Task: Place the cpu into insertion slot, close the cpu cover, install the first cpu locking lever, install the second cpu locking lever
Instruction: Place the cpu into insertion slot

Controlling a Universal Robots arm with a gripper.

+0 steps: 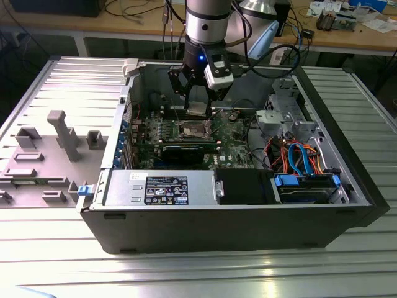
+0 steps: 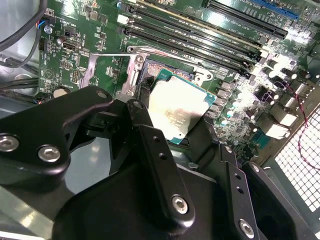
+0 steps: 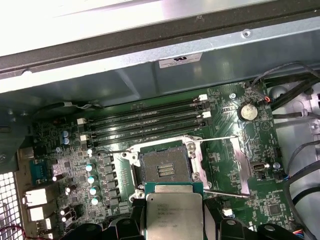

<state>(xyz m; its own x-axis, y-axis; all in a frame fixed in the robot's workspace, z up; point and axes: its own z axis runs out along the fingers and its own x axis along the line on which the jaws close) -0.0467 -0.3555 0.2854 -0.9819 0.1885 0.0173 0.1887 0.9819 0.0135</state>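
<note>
The gripper (image 1: pixel 197 103) reaches down into an open computer case (image 1: pixel 347 186), its two black fingers (image 2: pixel 141 116) spread wide on opposite edges of the cpu (image 2: pixel 177 112), silver top up. The edge grip appears to leave the chip's underside free and roughly level with the board. The chip hangs just short of the insertion slot (image 3: pixel 165 167) and appears clear of it, not yet seated. In the first wrist view the slot's dark centre lies bare. The cpu cover (image 3: pixel 239 167) is swung back beside it, which leaves the way down unblocked. Thin metal rods run along the cover's edges; whether they are the locking levers cannot be told. The long memory slots (image 3: pixel 150 117) line the far side of the socket, and a row of small capacitors (image 3: pixel 92 175) stands close on another side, leaving the fingers little room. Further out, a black memory module (image 1: pixel 186 152), a power supply (image 1: pixel 164 189) and orange and blue cables (image 1: pixel 298 155) fill the case.
</note>
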